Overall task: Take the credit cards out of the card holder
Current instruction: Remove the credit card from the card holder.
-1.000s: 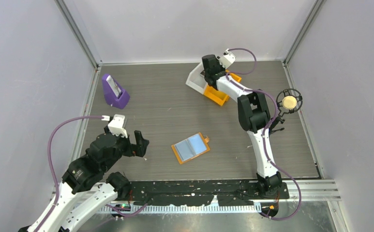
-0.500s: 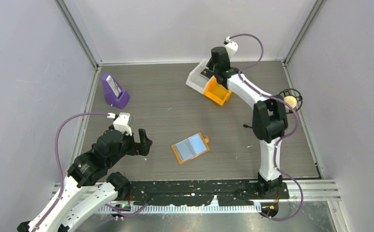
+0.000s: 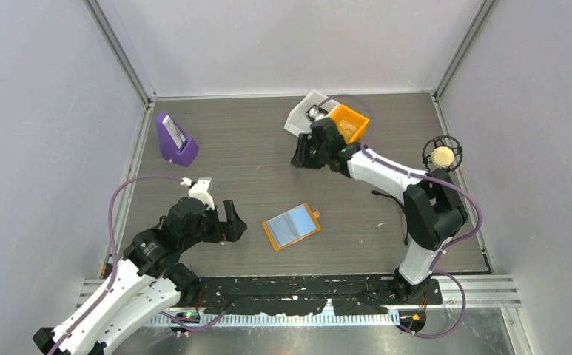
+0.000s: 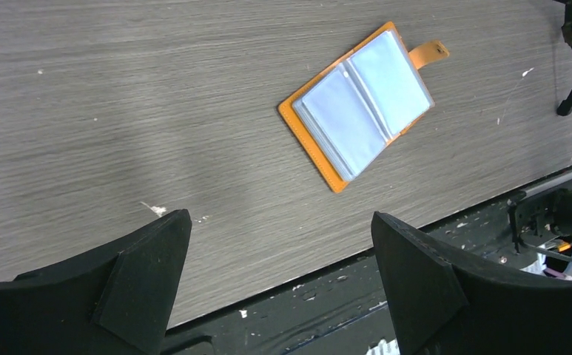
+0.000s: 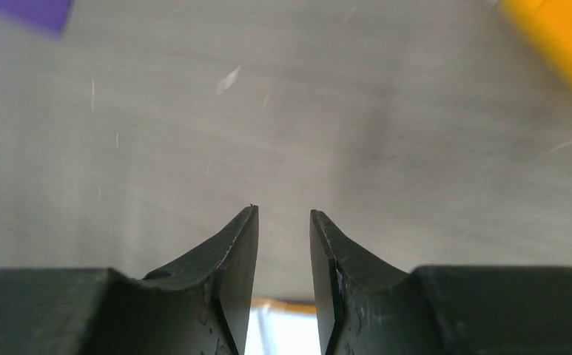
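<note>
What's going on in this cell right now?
The flat orange fold-open card holder lies open on the grey wood-grain table, pale blue sleeves up, touched by neither arm. The left hand hovers just beside it, jaws wide and empty. The right hand is further back near the orange plastic bin, jaws slightly apart, holding nothing.

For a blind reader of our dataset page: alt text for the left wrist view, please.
An orange card holder lies open on the grey table, pale blue sleeves up. The open fingers frame the bottom, holding nothing.
</note>
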You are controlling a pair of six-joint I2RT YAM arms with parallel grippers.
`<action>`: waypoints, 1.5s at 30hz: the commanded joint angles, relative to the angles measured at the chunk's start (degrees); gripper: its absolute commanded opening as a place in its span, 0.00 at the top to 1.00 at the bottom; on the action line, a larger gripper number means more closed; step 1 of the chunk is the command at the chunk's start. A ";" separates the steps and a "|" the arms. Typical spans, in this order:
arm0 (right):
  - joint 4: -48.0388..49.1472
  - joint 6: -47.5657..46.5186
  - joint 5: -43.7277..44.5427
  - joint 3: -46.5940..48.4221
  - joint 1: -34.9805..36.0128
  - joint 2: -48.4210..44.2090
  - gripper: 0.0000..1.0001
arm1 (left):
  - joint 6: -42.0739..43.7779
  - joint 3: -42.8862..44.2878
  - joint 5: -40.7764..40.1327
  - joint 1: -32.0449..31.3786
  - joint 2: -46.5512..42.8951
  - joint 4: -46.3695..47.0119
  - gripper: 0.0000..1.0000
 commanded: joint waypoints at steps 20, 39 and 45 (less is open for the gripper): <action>-10.13 -5.91 -3.93 -20.49 13.54 -20.23 0.53 | -7.34 -7.88 2.46 -0.15 1.18 12.24 0.09; 1.04 -5.11 -13.41 -27.05 7.79 -10.41 0.58 | -12.96 -12.85 12.15 -0.83 20.09 33.98 0.17; 2.37 -4.63 -14.13 -28.75 7.80 -10.62 0.65 | -13.33 -13.64 13.54 -0.88 24.86 37.57 0.20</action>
